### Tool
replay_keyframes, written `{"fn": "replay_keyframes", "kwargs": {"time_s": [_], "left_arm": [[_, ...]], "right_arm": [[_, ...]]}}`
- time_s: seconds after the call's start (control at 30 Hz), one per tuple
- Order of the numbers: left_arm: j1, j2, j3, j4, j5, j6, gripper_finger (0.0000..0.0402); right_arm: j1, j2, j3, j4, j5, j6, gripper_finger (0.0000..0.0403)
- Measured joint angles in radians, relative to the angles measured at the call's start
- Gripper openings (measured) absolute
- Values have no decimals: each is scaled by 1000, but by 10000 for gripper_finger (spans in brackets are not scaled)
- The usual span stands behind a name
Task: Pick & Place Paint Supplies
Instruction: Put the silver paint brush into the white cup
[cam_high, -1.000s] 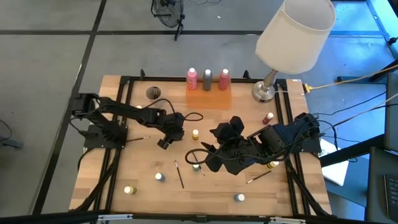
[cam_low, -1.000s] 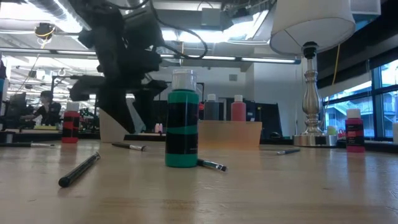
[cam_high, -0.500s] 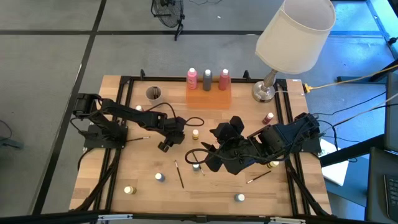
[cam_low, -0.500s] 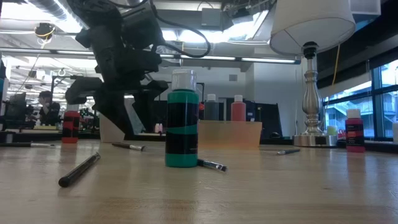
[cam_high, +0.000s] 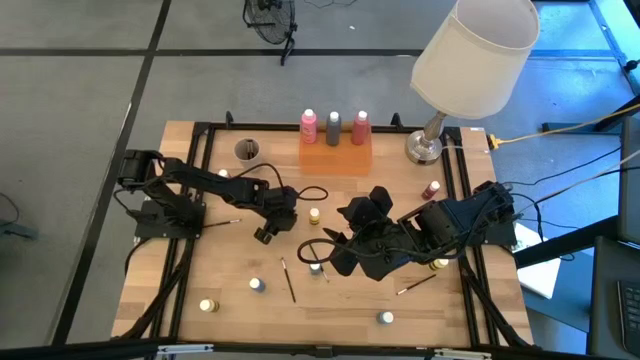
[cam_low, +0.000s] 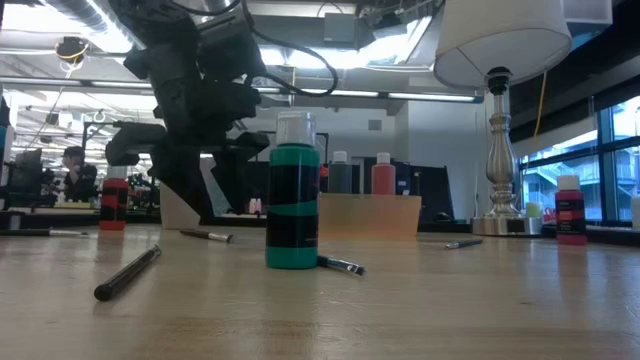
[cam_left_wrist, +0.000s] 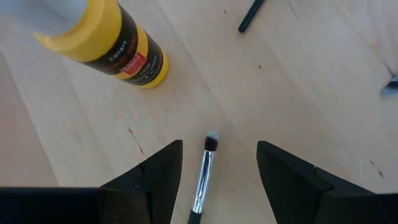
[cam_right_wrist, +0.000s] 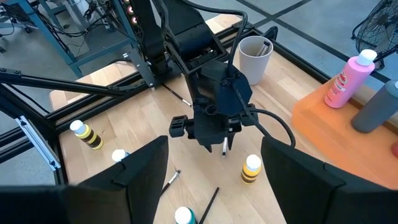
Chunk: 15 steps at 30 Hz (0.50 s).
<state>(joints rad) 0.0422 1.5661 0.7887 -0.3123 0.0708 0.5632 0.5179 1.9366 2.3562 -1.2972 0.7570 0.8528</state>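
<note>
My left gripper (cam_high: 264, 233) (cam_left_wrist: 219, 143) hangs low over the table's middle, open and tilted steeply down. A thin dark brush (cam_left_wrist: 204, 177) lies on the wood between its fingers, bristle tip (cam_left_wrist: 211, 138) pointing away; the fingers stand apart from it. A yellow pot (cam_left_wrist: 112, 43) (cam_high: 314, 215) stands just beyond. My right gripper (cam_high: 342, 255) (cam_right_wrist: 214, 140) is open and raised high right of centre, holding nothing. Three white-capped bottles (cam_high: 333, 125) stand on the orange tray (cam_high: 335, 158) at the far edge. A green bottle (cam_low: 293, 195) stands upright mid-table.
Small pots (cam_high: 257, 285) (cam_high: 208, 305) (cam_high: 386, 318) and loose brushes (cam_high: 288, 280) (cam_high: 418, 284) are scattered over the near half. The beige cup (cam_high: 247, 150) stands far left of the tray. A lamp (cam_high: 424, 148) stands at the far right, with a red pot (cam_high: 431, 188) nearby.
</note>
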Motion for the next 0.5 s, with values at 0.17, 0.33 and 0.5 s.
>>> {"fn": "replay_keyframes", "kwargs": {"time_s": [0.17,0.33,0.5], "left_arm": [[-3,66,0,1,-1,-16,203],[-8,104,5,4,-23,-21,203],[-8,102,3,8,-19,-21,203]], "right_arm": [[0,0,0,0,2,3,262],[0,0,0,1,2,3,262],[0,0,0,2,2,4,262]]}}
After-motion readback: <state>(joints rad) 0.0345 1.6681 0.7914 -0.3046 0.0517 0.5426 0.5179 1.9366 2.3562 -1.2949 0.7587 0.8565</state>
